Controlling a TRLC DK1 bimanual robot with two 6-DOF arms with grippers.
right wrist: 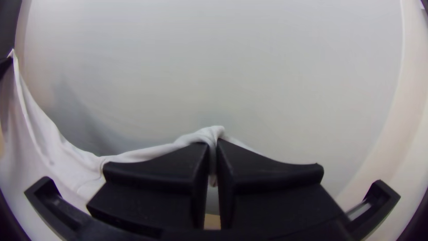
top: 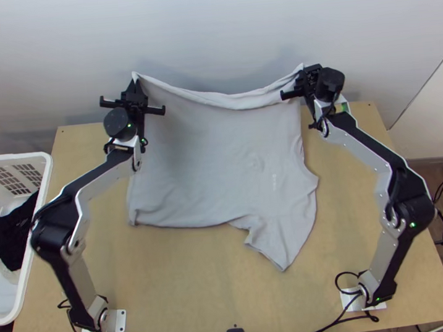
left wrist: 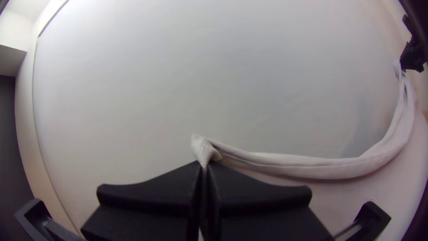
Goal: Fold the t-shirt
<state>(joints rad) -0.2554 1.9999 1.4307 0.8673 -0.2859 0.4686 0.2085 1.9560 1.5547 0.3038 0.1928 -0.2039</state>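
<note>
A light grey t-shirt (top: 221,160) hangs between both grippers at the table's far edge, its lower part lying on the wood with a sleeve toward the near side. At the far left, my left gripper (top: 135,82) is shut on one upper corner. My right gripper (top: 303,72) is shut on the other upper part at the far right. Between them the top edge sags. In the left wrist view a tip of the shirt (left wrist: 206,149) pokes out of the left gripper (left wrist: 204,166). In the right wrist view bunched cloth (right wrist: 209,134) sits in the right gripper (right wrist: 213,147).
A white basket (top: 29,270) holding dark cloth (top: 13,234) stands left of the table (top: 188,280). A pale wall (top: 209,24) rises behind the far edge, close to both grippers. Bare wood lies in front of the shirt. Cables run along the near edge.
</note>
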